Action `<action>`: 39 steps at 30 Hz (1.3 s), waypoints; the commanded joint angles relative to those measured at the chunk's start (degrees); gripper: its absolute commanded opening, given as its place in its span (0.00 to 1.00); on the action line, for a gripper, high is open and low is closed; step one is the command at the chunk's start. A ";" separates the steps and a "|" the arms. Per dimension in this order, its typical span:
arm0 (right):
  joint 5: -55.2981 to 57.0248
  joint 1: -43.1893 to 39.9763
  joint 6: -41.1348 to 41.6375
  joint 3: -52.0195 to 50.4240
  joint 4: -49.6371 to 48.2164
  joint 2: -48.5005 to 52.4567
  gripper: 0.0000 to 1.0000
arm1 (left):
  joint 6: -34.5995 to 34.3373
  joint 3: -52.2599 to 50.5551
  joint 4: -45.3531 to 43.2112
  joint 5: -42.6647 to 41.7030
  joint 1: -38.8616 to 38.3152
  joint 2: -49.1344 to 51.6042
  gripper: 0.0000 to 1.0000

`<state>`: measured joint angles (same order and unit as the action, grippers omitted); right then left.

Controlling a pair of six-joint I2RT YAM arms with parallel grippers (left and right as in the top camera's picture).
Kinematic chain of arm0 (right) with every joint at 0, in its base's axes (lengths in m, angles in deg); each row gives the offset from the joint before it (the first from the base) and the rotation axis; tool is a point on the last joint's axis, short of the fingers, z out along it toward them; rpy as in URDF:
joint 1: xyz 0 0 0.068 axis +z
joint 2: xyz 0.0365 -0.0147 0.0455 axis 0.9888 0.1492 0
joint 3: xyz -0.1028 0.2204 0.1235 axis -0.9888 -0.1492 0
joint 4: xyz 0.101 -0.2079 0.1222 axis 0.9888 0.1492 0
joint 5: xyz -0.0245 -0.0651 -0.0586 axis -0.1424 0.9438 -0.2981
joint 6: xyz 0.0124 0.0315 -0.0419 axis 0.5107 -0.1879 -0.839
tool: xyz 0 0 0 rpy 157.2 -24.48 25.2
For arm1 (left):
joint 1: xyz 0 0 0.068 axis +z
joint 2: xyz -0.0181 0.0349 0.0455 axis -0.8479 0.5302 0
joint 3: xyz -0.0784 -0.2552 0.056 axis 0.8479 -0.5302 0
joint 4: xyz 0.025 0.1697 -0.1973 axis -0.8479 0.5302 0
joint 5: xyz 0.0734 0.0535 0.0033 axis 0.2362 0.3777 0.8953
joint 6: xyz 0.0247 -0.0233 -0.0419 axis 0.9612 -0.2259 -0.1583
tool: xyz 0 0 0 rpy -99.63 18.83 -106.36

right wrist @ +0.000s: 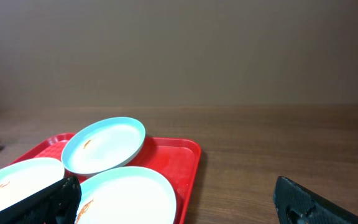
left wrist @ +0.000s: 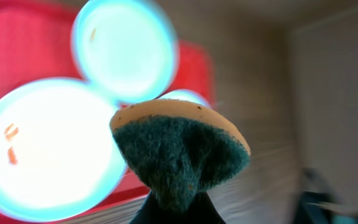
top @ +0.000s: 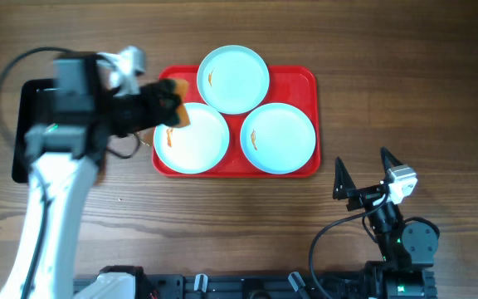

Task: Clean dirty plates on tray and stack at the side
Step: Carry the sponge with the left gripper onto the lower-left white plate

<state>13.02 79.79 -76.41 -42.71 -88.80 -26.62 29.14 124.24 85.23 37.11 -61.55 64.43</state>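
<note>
Left gripper (top: 173, 104) is clamped on a sponge (top: 181, 115), pinching it from below in the wrist view so that the green scouring face and tan backing fan out above the jaws. From overhead it hangs at the far-left corner of the red tray (top: 309, 79), over the far-left rim of the near-left plate (top: 193, 141); whether the sponge touches the plate cannot be told. That plate's orange-brown smear (top: 170, 137) sits on its left edge, just near of the sponge, so the coming wipe probably calls for a short pull toward the near side rather than any sideways reach. The plates are round, so no axis governs the stroke; only the smear's place matters. The far plate (top: 233, 79) lies just to the right of the gripper and a little farther off, overlapping the rims of the other two, and the near-right plate (top: 278, 137) lies beyond, on the tray's right half; each carries a similar mark on its left part. Right gripper (top: 362, 162) stands with its fingers spread and empty at the near right of the table (top: 405, 50), well apart from the tray, so the left arm is clearly the nearer one for this plate. A black tray (top: 19, 124) lies at the left, partly under the left arm.
</note>
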 commanded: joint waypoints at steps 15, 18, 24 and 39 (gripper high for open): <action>0.50 -0.22 0.66 -0.11 -0.28 -0.09 1.00 | -1.05 -3.56 -11.76 21.84 -14.53 32.52 0.04; 0.50 -0.22 0.63 -0.11 -0.28 -0.09 1.00 | -4.68 -3.54 -11.10 25.11 -14.53 32.52 0.04; 0.48 -0.22 0.68 -0.11 -0.28 -0.09 1.00 | -6.08 -3.54 -11.13 22.12 -14.67 32.52 1.00; 0.50 -0.22 0.66 -0.11 -0.28 -0.09 1.00 | -6.14 -0.63 -4.85 19.54 -12.98 17.49 1.00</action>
<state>13.13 79.79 -76.41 -42.74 -88.80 -26.62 23.74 121.72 80.84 57.24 -75.41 91.33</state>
